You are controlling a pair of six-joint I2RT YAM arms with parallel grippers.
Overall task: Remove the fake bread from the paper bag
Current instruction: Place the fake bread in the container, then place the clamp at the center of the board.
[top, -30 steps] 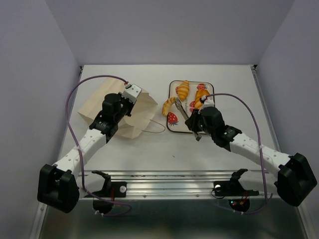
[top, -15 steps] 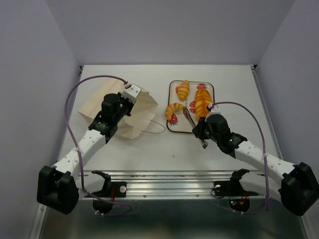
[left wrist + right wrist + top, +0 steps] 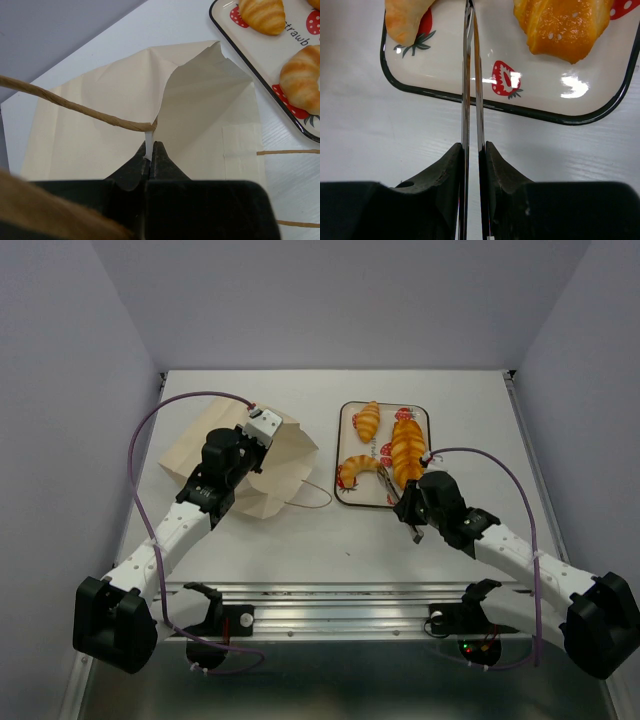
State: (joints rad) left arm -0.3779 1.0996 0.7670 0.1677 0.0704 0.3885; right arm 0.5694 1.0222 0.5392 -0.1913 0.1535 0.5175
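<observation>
fake bread loaf (image 3: 406, 448): glossy orange, ridged, long axis far-to-near | paper bag (image 3: 275, 468): cream, flat, mouth toward right edge | left gripper (image 3: 149, 148): clamped on bag rim | right gripper (image 3: 471, 75): holding metal tongs

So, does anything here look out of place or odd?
Only the paper bag: it lies on its side rather than standing, its rim pinched by the left fingers. The fake bread sits on the tray; nothing looks spilled.
</observation>
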